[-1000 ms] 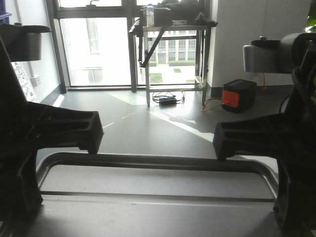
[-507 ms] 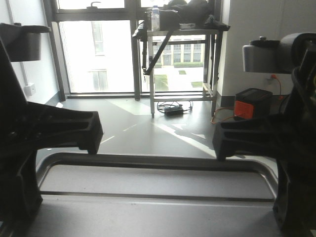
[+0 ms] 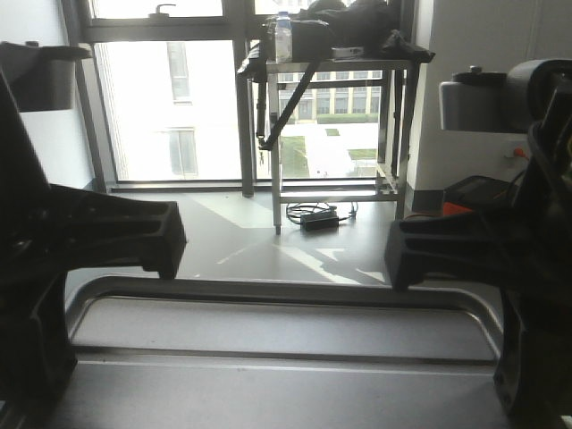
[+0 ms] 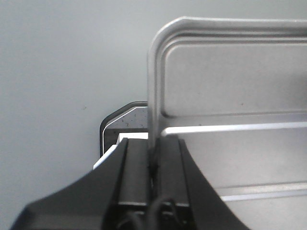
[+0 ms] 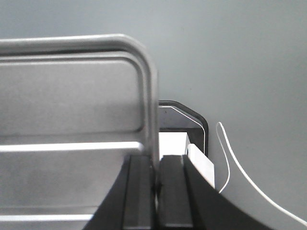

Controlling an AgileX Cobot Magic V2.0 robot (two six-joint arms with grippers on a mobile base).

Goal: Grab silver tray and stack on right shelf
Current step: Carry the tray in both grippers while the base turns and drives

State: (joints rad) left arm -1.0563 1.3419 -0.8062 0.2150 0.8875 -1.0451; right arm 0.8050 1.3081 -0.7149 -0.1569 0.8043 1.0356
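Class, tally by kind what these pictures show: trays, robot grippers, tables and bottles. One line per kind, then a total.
Shiny stainless-steel rectangular tray: 1
Black grippers: 2, the left gripper and the right gripper, each shut on the tray's rim
Steel-framed table by the window: 1
Clear plastic bottle on that table: 1
Total: 5

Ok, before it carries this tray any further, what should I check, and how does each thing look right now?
1. Left jaws shut on the silver tray rim: ok.
2. Right jaws shut on the opposite rim: ok.
3. Tray level between both arms: ok.
4. Tray carries nothing loose: ok.
5. Right shelf in sight: not ok; the front view shows only windows and a steel table.
6. Floor ahead passable: cannot tell; cables lie under that table.
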